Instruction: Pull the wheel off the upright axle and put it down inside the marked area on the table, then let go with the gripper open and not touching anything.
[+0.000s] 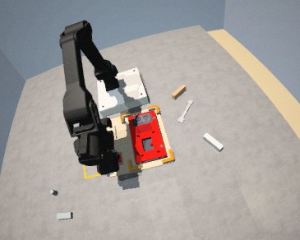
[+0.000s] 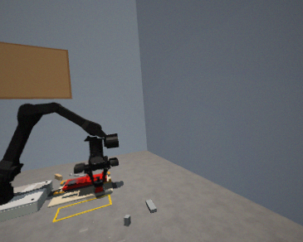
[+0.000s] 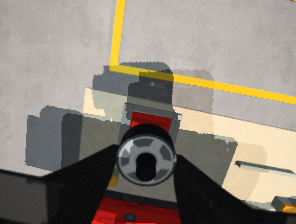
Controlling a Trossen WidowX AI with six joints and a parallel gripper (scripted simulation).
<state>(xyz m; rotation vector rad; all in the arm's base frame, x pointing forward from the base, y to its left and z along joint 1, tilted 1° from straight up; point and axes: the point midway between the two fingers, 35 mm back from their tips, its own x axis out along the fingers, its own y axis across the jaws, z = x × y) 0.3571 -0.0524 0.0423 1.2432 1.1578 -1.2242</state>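
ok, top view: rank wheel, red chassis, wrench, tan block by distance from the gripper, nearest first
1. Wheel: in the gripper, hidden under the arm in top view.
2. Red chassis: just beside it.
3. Wrench: further out, past the chassis.
4. Tan block: beyond the wrench.

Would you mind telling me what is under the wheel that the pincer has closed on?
Beneath the wheel, held in the pincer, a red block on a grey mount shows. The axle's black end is visible, sticking up through the wheel's centre.
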